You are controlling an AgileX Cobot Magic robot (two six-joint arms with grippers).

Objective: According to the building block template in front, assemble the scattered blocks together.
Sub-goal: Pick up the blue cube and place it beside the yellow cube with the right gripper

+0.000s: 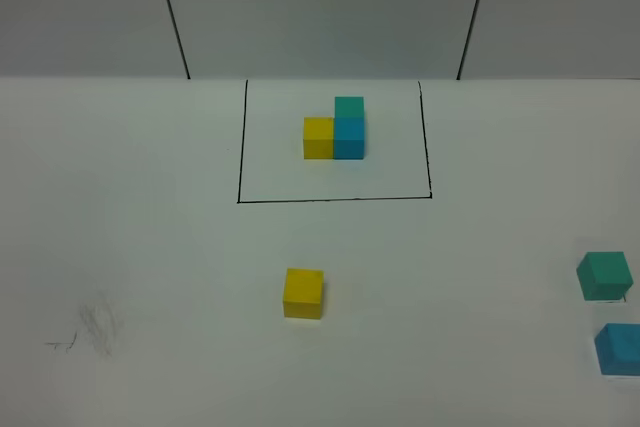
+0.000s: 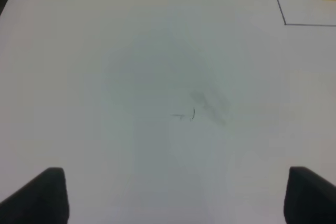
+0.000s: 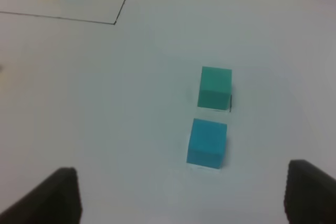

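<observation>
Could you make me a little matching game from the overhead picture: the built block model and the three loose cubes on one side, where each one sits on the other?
Things:
1. building block template
2. loose yellow cube
3. loose teal cube
4. loose blue cube

Places:
A. far right, partly cut off by the picture's edge
B. inside the black outline
C. alone near the middle, in front of the outline
D. far right, fully in view

Pairs: 1-B, 2-C, 3-D, 4-A
</observation>
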